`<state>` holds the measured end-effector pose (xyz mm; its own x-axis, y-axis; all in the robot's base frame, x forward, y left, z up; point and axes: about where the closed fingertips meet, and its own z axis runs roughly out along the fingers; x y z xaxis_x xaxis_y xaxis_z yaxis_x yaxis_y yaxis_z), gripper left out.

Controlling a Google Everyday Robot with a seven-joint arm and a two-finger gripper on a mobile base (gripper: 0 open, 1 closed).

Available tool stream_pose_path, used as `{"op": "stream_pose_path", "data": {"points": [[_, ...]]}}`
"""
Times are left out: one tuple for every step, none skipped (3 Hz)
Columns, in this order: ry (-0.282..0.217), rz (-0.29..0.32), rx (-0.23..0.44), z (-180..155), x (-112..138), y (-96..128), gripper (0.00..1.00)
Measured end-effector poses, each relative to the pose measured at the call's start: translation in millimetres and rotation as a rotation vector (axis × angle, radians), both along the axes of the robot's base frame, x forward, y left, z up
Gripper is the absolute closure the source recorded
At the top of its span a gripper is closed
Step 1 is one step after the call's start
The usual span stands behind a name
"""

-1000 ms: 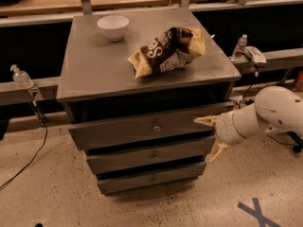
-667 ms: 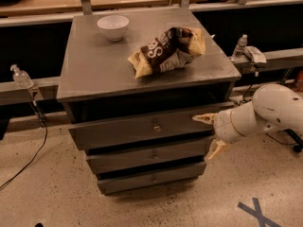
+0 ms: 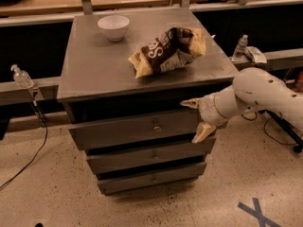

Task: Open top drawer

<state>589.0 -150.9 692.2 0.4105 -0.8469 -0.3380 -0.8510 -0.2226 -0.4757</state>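
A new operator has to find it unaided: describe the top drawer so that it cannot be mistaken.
Look at the dull grey metal cabinet carrying a white bowl and a crumpled snack bag. Of its three stacked grey drawer fronts, the top drawer is the uppermost, with the white arm's open gripper at its right end. It is wider and taller than the two beneath.

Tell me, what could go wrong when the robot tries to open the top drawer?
The open claw sits at the right end of the wide grey metal top drawer, well away from its small round metallic knob, so it might slip off or catch the corner instead. A hard bump could also shake the small white bowl and the crinkly brown-and-yellow snack bag on the grey cabinet top.
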Motion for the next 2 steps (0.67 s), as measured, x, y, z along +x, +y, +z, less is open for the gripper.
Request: {"op": "stream_pose_path", "data": {"points": [[0.015,0.045,-0.021,-11.2,26.2,28.0,0.25],[0.069,0.07,-0.041,-31.8,36.1,44.8,0.3]]}}
